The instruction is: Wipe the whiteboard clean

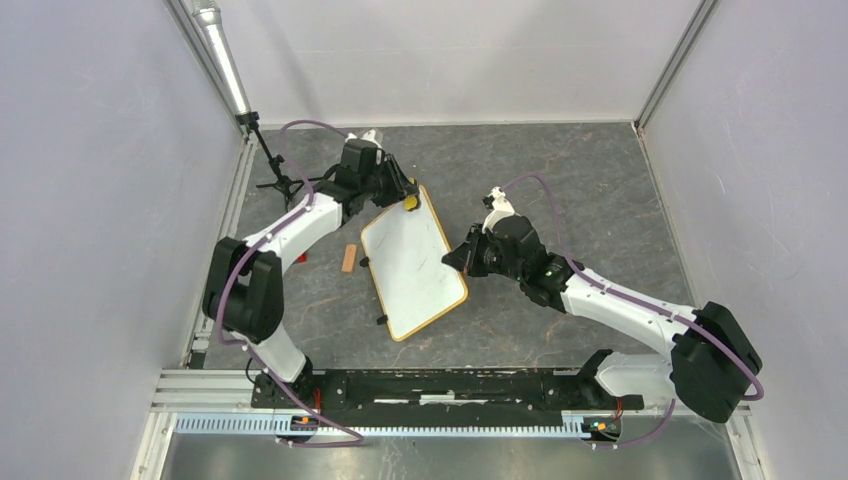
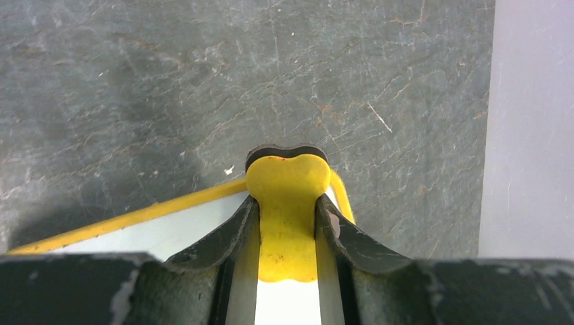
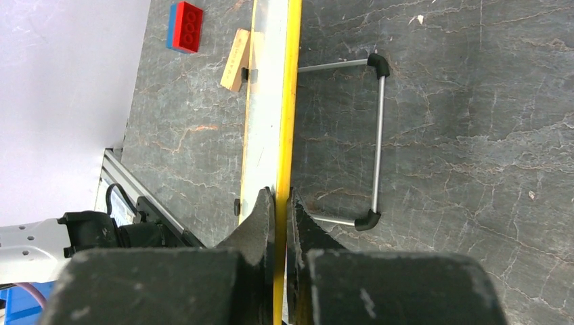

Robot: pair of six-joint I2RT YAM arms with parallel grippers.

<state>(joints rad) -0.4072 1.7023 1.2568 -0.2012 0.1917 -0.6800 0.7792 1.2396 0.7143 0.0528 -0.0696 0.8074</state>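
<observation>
Behind whiteboard: wire stand, right-wrist only | left end effector grips eraser | right end effector grips whiteboard

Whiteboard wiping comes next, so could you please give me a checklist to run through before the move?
1. The left gripper is shut on the yellow eraser: ok.
2. The right gripper clamps the whiteboard at its edge: ok.
3. Eraser sits at the board's far corner: ok.
4. Eraser pressed flat on the surface: cannot tell.
5. Writing left to wipe: cannot tell, only faint marks show from above.
6. The wooden block lies off the surface, beside the left edge: ok.
</observation>
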